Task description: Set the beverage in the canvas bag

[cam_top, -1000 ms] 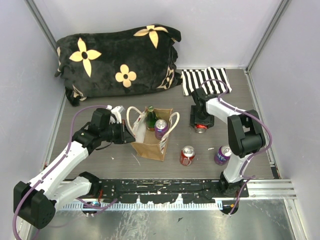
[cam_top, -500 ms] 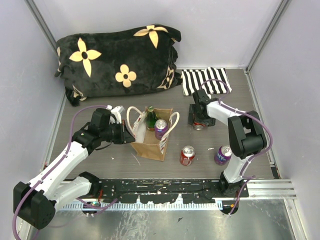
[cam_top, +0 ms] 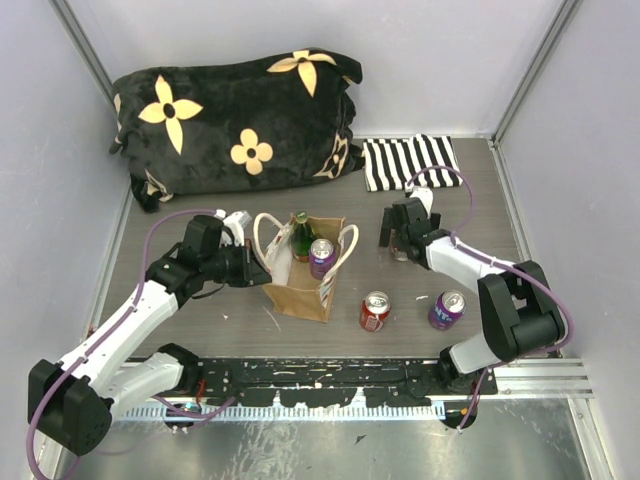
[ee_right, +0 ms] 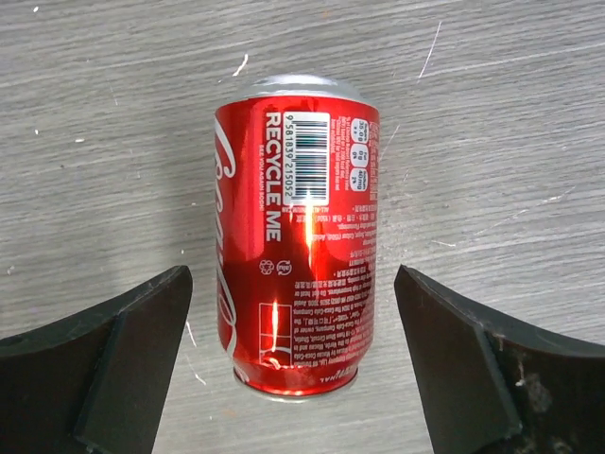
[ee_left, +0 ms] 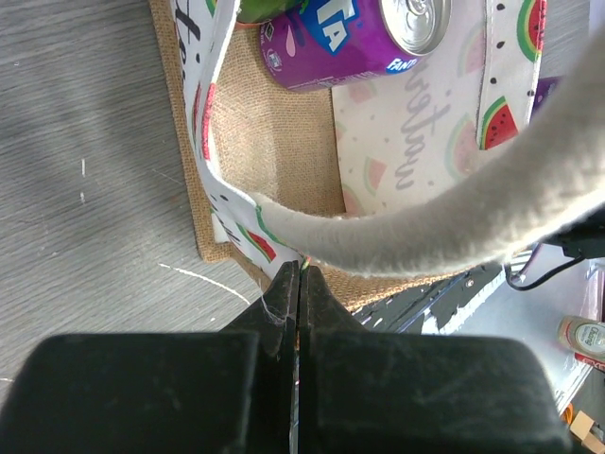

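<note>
The tan canvas bag (cam_top: 300, 290) stands mid-table with its mouth open. It holds a green bottle (cam_top: 301, 232) and a purple Fanta can (cam_top: 322, 257), which also shows in the left wrist view (ee_left: 354, 38). My left gripper (cam_top: 255, 268) is shut on the bag's left rim (ee_left: 284, 248), beside a cream handle (ee_left: 454, 222). My right gripper (cam_top: 402, 240) is open. Its fingers (ee_right: 123, 359) stand well apart on both sides of a red cola can (ee_right: 298, 255) without touching it. In the top view that can is mostly hidden under the gripper.
A second red can (cam_top: 374, 310) and a purple can (cam_top: 446, 308) stand near the front, right of the bag. A black flowered cushion (cam_top: 235, 120) and a striped cloth (cam_top: 410, 160) lie at the back. Walls close both sides.
My right arm's elbow has swung down toward the near right, and its gripper now covers the red can that showed below it before. My left arm and the bag have not moved.
</note>
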{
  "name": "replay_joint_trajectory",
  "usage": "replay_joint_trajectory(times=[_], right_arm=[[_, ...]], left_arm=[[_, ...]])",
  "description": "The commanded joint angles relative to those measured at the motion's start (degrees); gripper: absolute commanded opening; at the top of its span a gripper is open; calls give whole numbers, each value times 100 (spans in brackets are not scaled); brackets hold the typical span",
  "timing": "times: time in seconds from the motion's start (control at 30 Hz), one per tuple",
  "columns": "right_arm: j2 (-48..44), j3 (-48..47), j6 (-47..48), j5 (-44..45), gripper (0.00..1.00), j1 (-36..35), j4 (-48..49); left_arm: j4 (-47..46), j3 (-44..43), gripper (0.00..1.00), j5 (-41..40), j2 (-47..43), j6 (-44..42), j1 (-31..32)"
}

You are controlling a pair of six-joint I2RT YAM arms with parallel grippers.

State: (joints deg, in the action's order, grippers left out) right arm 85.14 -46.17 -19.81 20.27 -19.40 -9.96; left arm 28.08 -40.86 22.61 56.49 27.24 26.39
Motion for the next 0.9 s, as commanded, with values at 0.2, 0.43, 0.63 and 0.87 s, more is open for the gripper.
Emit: replay_joint_trajectory(times=[0.2, 0.43, 0.63, 0.87], right_arm=[[-47, 949, -312, 1035, 82, -80, 2179], [99, 815, -310, 1182, 50, -82, 2312], [115, -94, -351, 701, 19, -79, 698], [457, -1648, -465, -108, 1, -58, -1689]], left_arm=[[146, -121, 0, -167, 185, -148, -70], [146, -137, 0, -144, 189, -158, -149], [87, -162, 0, -142, 201, -158, -185], [-25, -174, 0, -108, 237, -115, -188]])
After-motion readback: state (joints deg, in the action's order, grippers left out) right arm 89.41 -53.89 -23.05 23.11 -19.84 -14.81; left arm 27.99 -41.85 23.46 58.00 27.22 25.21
